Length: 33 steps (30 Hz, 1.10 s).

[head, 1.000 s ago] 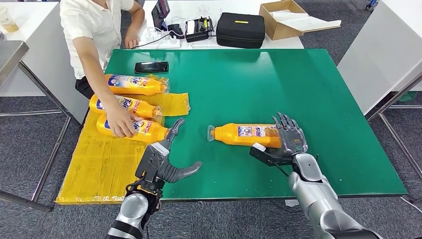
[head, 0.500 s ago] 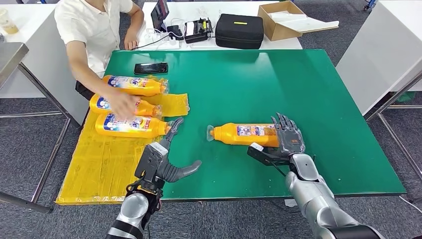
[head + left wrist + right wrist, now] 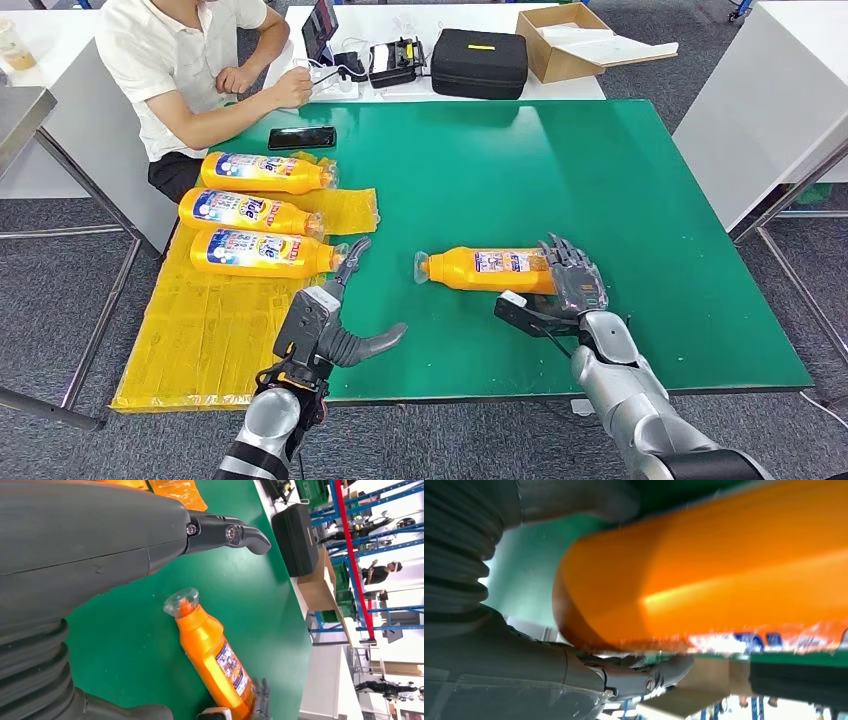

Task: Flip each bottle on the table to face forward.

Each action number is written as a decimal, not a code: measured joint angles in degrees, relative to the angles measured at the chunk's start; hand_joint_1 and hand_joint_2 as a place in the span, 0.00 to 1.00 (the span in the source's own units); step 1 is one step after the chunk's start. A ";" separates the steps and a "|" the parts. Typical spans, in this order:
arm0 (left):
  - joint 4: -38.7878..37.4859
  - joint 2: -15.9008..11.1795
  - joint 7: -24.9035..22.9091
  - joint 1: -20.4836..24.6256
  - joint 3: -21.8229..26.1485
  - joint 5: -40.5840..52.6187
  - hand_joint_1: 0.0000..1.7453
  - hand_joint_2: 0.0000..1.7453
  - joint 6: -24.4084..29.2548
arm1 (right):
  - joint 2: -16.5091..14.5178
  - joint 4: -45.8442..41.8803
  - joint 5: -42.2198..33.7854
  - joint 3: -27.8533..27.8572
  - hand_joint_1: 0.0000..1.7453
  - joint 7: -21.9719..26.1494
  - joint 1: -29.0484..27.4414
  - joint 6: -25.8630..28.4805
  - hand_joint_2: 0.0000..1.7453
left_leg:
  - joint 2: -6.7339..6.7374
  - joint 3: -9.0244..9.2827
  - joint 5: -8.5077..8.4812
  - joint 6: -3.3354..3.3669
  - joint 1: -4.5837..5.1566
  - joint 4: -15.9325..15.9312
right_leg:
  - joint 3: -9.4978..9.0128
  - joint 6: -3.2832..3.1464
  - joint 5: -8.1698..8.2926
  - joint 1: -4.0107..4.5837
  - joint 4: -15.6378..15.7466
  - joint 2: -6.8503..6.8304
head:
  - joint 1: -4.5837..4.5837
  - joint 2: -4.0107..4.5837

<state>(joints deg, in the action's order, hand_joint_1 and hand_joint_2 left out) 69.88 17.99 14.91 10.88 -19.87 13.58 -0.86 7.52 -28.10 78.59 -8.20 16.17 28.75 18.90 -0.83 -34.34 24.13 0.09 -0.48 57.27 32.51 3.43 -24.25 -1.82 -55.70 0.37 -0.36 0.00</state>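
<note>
Near the front of the green table (image 3: 600,180), the right hand (image 3: 572,285) is closing on the base end of the orange bottle (image 3: 490,269), lying on its side, cap pointing left; the left hand (image 3: 335,320) hovers released, fingers spread, beside three bottles (image 3: 255,212) on yellow sheet (image 3: 205,330)

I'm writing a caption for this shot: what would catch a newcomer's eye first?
The lone orange detergent bottle lying on its side mid-way across the green table, the robot's right hand closing on its base. Next, three matching bottles lined up on yellow plastic sheeting at the table's left edge, with a seated person behind them.
</note>
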 joint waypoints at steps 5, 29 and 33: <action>-0.55 0.00 0.04 0.18 -0.25 -0.92 0.00 1.00 0.04 | -0.02 0.70 -3.41 0.96 1.00 2.72 0.11 -0.89 1.00 | 0.01 0.04 0.00 0.00 0.00 0.00 | -0.01 0.00 0.00 0.00 0.01 0.00 | 0.01 0.00; -1.31 0.00 1.03 0.27 -0.17 -2.82 0.00 1.00 -1.90 | 0.09 1.76 -9.19 3.98 1.00 7.83 -1.47 -2.08 1.00 | 0.00 0.35 0.03 0.02 0.00 0.00 | -0.31 0.00 -0.01 0.00 0.04 0.00 | 0.01 0.00; -1.34 0.00 2.38 0.24 -0.14 -6.31 0.00 1.00 -0.68 | -0.13 1.70 -13.92 5.03 1.00 11.45 -2.04 -2.87 1.00 | 0.00 0.35 0.03 0.02 0.00 0.00 | -0.34 0.00 -0.01 0.01 0.03 0.00 | 0.02 0.00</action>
<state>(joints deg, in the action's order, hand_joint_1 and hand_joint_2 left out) 68.54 17.99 17.28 11.11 -20.01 7.27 -1.54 7.39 -26.40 64.67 -3.17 27.62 26.71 16.03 -0.84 -33.98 24.16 0.11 -0.49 57.27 32.17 3.43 -24.25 -1.82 -55.67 0.37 -0.34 0.00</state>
